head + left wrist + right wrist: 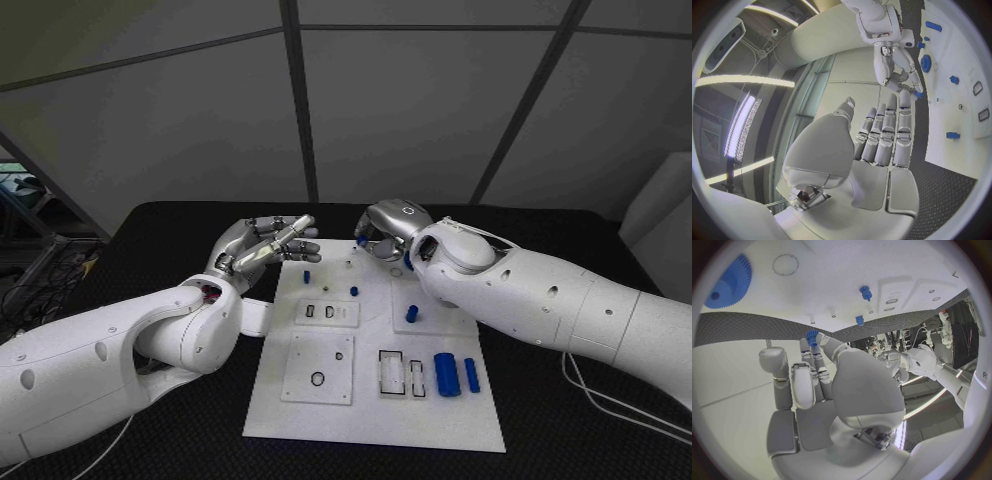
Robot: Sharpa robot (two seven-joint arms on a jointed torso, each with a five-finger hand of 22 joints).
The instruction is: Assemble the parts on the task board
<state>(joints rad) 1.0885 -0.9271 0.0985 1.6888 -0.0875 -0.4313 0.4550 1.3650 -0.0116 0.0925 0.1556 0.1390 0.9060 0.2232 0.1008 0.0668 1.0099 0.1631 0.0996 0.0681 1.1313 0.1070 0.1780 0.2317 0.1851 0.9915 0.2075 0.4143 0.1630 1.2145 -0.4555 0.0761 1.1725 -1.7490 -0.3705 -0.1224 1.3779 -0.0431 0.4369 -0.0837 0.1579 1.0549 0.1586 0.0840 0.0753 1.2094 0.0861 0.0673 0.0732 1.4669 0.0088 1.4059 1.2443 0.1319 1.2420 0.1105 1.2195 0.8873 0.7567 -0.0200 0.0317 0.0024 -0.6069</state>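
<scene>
The small blue part (811, 336) sits pinched at the fingertips of the right hand (387, 232), which hovers over the far edge of the task board (325, 415), so the board's sockets lie just below and nearer the robot. The left hand (264, 246), fingers straight and together holding nothing, waits in the air above the board's far left corner, farther from that part.

Grey wall panels (404, 95) split by dark seams (300, 100) rise behind the black worktop (173, 225). Long ceiling light strips (745, 117) glow overhead; cluttered equipment (29, 250) stands at one side.
</scene>
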